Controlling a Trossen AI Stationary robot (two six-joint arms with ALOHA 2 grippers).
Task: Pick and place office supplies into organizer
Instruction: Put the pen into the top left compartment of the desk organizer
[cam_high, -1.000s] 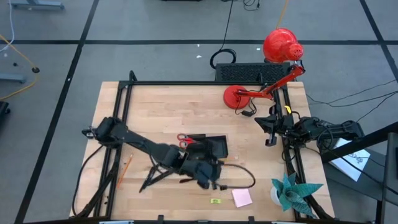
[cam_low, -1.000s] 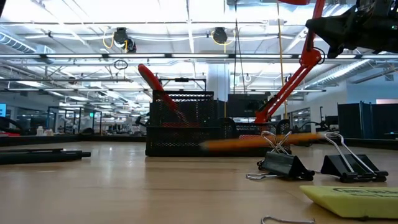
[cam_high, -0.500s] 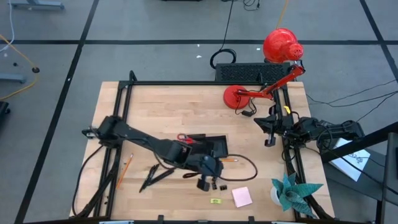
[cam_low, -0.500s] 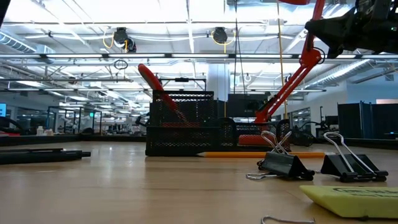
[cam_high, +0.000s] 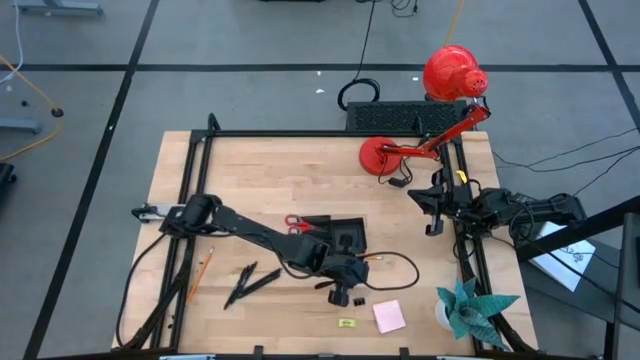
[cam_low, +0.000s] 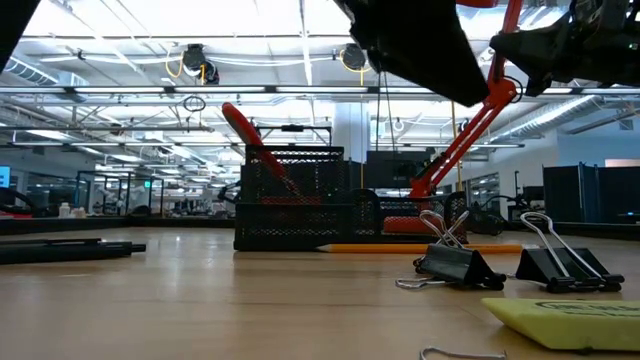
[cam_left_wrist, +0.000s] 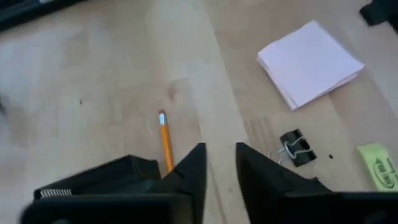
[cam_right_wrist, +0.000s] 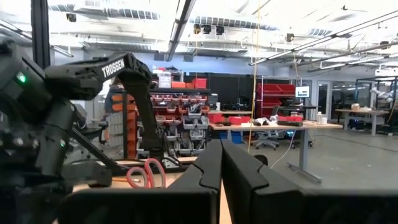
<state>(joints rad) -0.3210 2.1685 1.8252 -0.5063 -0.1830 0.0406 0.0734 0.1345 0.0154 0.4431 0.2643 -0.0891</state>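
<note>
The organizer (cam_high: 338, 236), seen from above, lies just behind the left gripper (cam_high: 345, 283), with the red-handled scissors (cam_high: 298, 225) at its edge; a pencil (cam_high: 203, 270), dark pens (cam_high: 250, 284), clips (cam_high: 360, 299) and the sticky-note pad (cam_high: 389, 317) are left on the table. In the low view, two clips (cam_low: 455, 262) and an orange pencil (cam_low: 420, 248) are seen loose. In the left wrist view, the jaws are seen slightly parted, nothing pinched, over the same pencil (cam_left_wrist: 165, 138). The right gripper (cam_right_wrist: 221, 174), pressed together, is parked well apart.

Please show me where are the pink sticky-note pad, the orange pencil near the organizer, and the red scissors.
pink sticky-note pad (cam_left_wrist: 310, 61), left wrist view, middle of its top sheet.
orange pencil (cam_left_wrist: 165, 140), left wrist view, middle of the visible shaft.
red scissors (cam_high: 297, 225), high view, on the red handles beside the organizer.
</note>
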